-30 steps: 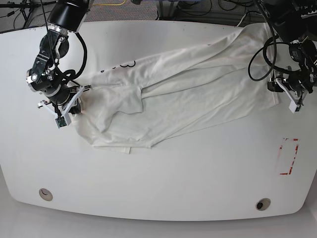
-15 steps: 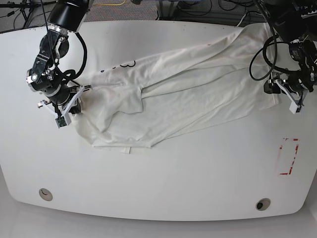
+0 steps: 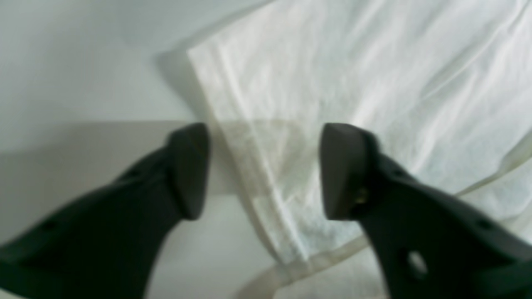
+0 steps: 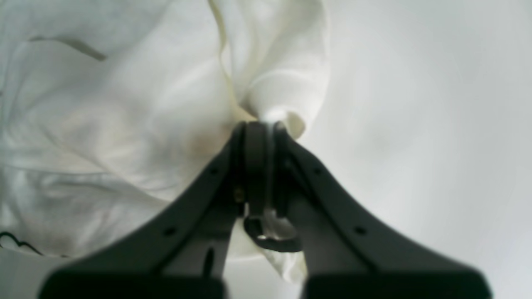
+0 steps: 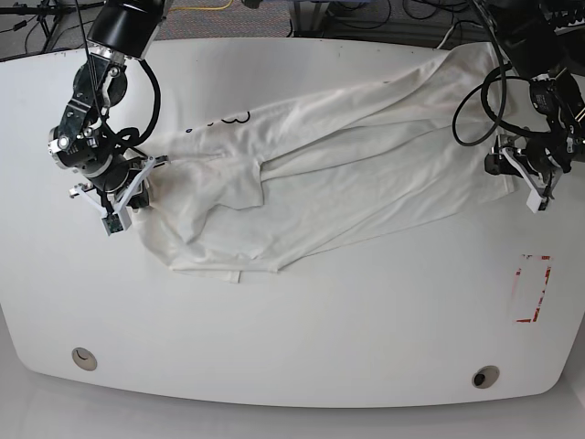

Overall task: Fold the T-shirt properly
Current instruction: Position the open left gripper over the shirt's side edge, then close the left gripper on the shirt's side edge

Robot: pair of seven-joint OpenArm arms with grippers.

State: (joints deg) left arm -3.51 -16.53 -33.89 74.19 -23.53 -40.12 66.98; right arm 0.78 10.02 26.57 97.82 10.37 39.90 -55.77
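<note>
The white T-shirt (image 5: 366, 165) lies crumpled in a diagonal band across the table, with a bit of black print near its far-left edge. In the base view my right gripper (image 5: 143, 176) sits at the shirt's left end. The right wrist view shows that gripper (image 4: 259, 126) shut on a bunched fold of the T-shirt (image 4: 274, 62). My left gripper (image 5: 503, 169) is at the shirt's right edge. Seen from the left wrist, it (image 3: 264, 170) stands open, its two dark fingers (image 3: 189, 170) straddling the hemmed corner of the T-shirt (image 3: 332, 74) without pinching it.
A red-outlined rectangle (image 5: 533, 288) is marked on the white table (image 5: 320, 320) near the right edge. Two round holes (image 5: 84, 358) (image 5: 485, 376) sit near the front edge. Cables and equipment crowd the far edge behind the table.
My left gripper has shifted a little to the left, onto the shirt's right edge. The right gripper and its hold on the cloth are unchanged.
</note>
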